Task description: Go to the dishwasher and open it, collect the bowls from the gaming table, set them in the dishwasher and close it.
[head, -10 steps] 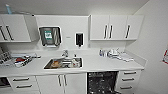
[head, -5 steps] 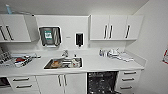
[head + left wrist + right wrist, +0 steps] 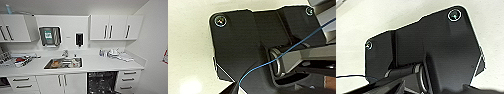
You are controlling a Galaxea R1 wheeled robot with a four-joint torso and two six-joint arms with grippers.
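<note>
In the head view I face a white kitchenette. The dishwasher sits under the counter right of the sink, and its dark interior with wire racks shows, so its door stands open. The bowls and the gaming table are out of view. Both wrist views look across the robot's own dark plate against a pale surface.
A steel sink is set in the white counter. A dish rack stands at the left, small items at the right. White cupboard doors and drawers flank the dishwasher; a white wall closes the right side.
</note>
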